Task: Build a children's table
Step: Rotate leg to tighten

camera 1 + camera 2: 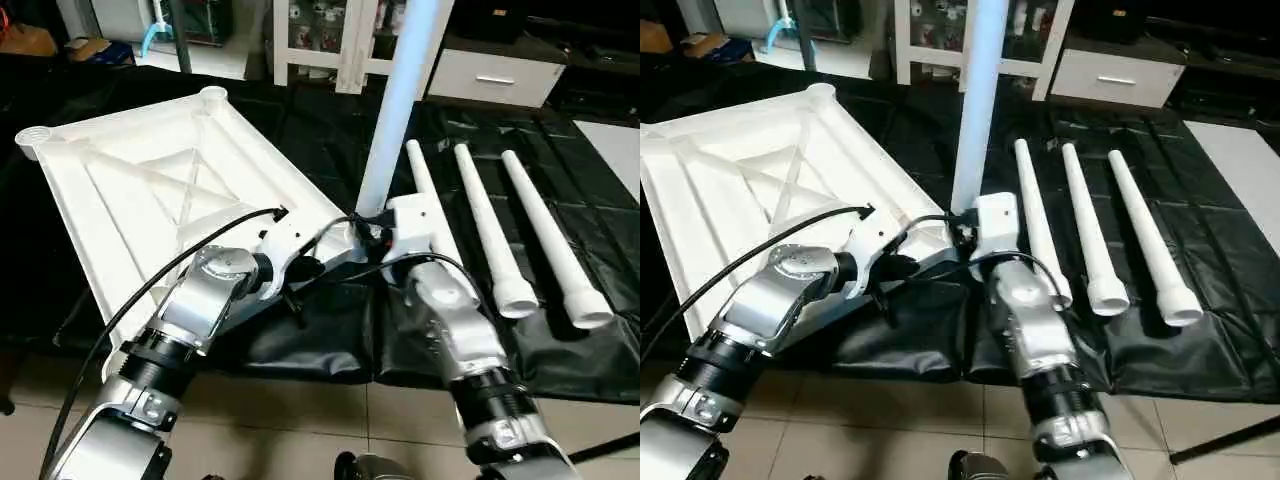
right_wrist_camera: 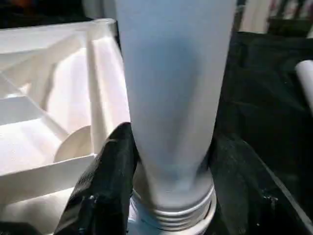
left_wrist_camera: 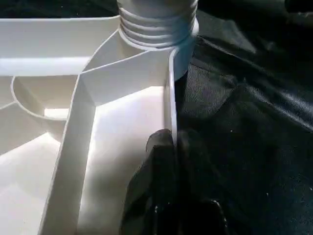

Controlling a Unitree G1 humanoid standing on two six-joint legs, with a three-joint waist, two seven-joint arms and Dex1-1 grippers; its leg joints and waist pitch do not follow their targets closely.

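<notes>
The white table top (image 1: 150, 190) lies upside down on the left, its X-ribs facing up. One white leg (image 1: 400, 100) stands upright in the near right corner socket. My right gripper (image 1: 376, 226) is shut on this leg just above its threaded end (image 2: 171, 215), with one black finger (image 2: 115, 161) showing on each side of it. My left gripper (image 3: 168, 147) is shut on the top's rim (image 3: 168, 98) right next to that socket. Three more legs (image 1: 1040, 220) (image 1: 1087, 220) (image 1: 1145, 235) lie side by side to the right.
A black sheet (image 1: 330, 340) covers the work surface and hangs over its front edge above a tiled floor (image 1: 300, 410). A white glass-door cabinet (image 1: 350, 40) and a white drawer unit (image 1: 495, 75) stand at the back. Black cables loop over my forearms.
</notes>
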